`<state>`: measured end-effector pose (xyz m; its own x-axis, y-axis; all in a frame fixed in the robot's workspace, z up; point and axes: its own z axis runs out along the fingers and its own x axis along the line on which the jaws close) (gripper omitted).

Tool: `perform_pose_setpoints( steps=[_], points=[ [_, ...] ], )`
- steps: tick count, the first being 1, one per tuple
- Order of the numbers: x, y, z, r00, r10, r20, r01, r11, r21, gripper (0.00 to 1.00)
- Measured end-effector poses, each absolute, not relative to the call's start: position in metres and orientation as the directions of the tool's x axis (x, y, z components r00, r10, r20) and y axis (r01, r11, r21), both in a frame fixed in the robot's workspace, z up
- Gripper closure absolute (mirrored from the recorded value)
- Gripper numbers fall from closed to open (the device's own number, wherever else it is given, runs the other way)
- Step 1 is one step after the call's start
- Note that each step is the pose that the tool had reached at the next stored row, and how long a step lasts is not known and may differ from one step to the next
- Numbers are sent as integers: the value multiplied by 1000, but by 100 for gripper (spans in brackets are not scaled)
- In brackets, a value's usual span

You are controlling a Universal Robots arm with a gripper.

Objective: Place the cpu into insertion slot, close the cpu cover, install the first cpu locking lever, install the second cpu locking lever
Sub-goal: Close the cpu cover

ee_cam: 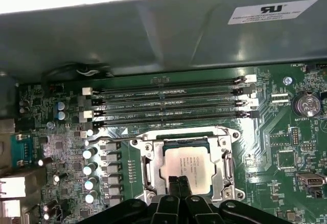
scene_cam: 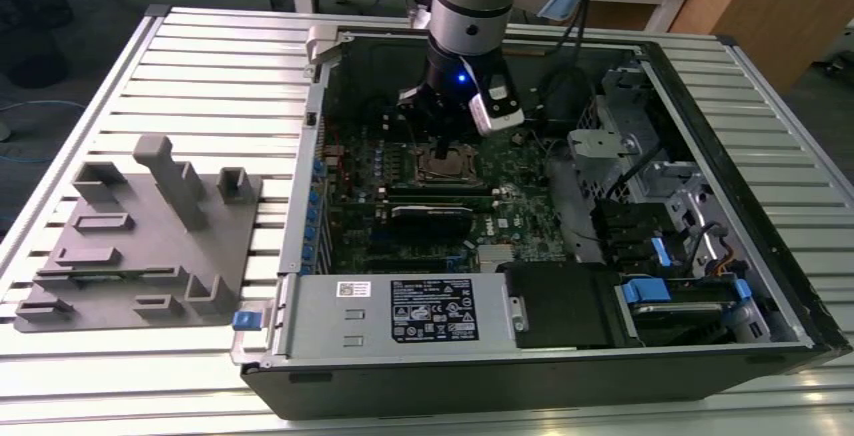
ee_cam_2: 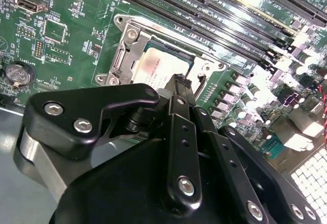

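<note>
First wrist view: closed-up tool (ee_cam: pixel 179 180) over cpu (ee_cam: pixel 193 161) framed by cpu cover (ee_cam: pixel 223 165).

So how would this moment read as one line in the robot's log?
cpu: seated | cpu cover: down around it | gripper: shut, tips at cpu's edge

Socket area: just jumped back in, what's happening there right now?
The arm's gripper hangs low over the socket inside the open case. Its fingers are shut with nothing between them. The cpu already sits in the socket, and the cover lies down around it.
</note>
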<state>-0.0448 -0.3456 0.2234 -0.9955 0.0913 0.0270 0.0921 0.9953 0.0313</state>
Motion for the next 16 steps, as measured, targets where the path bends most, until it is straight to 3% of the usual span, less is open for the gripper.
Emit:
perform_pose_setpoints(
  steps=[9, 16],
  points=[
    [-45, -346, 223, -996, 84, 23, 84, 996, 40, 90],
    [-46, -346, 222, -998, 64, -13, 63, 997, 54, 90]
  ],
)
